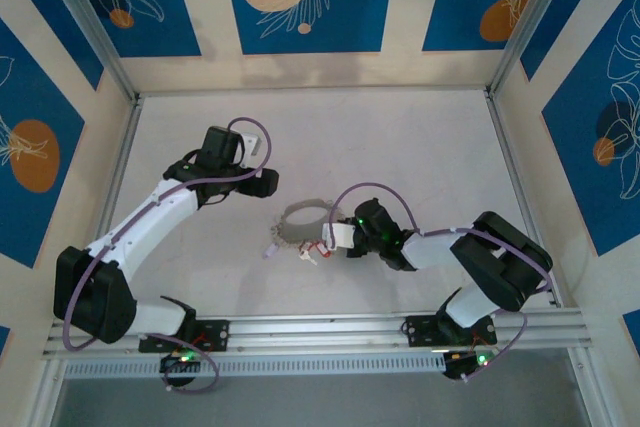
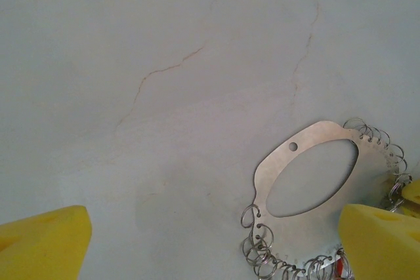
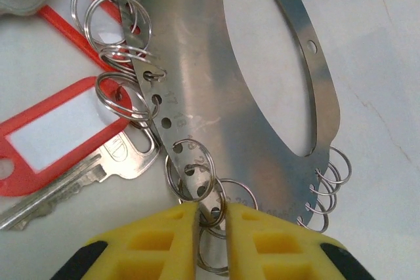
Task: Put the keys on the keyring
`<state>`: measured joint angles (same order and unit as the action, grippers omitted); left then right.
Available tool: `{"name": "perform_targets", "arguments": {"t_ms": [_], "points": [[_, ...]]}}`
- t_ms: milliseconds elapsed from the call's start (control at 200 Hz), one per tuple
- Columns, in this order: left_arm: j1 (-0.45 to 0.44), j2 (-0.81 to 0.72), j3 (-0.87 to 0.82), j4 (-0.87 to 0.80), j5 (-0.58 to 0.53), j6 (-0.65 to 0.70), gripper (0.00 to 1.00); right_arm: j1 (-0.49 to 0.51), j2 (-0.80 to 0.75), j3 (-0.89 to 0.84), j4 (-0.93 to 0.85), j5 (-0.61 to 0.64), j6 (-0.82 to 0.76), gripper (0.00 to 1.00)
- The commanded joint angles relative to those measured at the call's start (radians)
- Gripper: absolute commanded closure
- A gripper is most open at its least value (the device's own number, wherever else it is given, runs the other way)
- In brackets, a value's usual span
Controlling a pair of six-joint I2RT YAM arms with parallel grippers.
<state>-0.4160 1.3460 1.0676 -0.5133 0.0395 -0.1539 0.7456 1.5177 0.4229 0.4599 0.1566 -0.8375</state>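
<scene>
Now, right hand [image 3: 210, 231] pinched shut on a split ring [image 3: 216, 195] at edge of flat steel keyring [image 3: 197, 63], left hand [image 2: 211, 240] wide open over table [image 2: 164, 63]

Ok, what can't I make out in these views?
Right wrist: whether the right pincer has the ring clamped; yellow pads cover it.
Right wrist: key tip, cut off at the left edge.
Left wrist: keyring lower rim, behind a yellow finger.
Top: keys, too small.

The keyring [image 3: 197, 63] is a flat steel plate with an oval opening, lying flat at centre; split rings [image 3: 190, 168] line its perforated edge. Silver keys [image 3: 125, 155] with red tags [image 3: 59, 129] lie just beside its near edge.
</scene>
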Motion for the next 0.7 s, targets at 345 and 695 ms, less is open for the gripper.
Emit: {"name": "perform_targets", "arguments": {"t_ms": [345,695], "points": [[0.006,0.025,0.013,-0.013,-0.012,0.021,0.04,-0.021,-0.126,0.018,-0.129,-0.236,0.010,0.78],[0.005,0.026,0.018,-0.022,-0.012,0.027,0.04,-0.037,-0.156,-0.003,-0.174,-0.153,-0.027,0.68]]}}
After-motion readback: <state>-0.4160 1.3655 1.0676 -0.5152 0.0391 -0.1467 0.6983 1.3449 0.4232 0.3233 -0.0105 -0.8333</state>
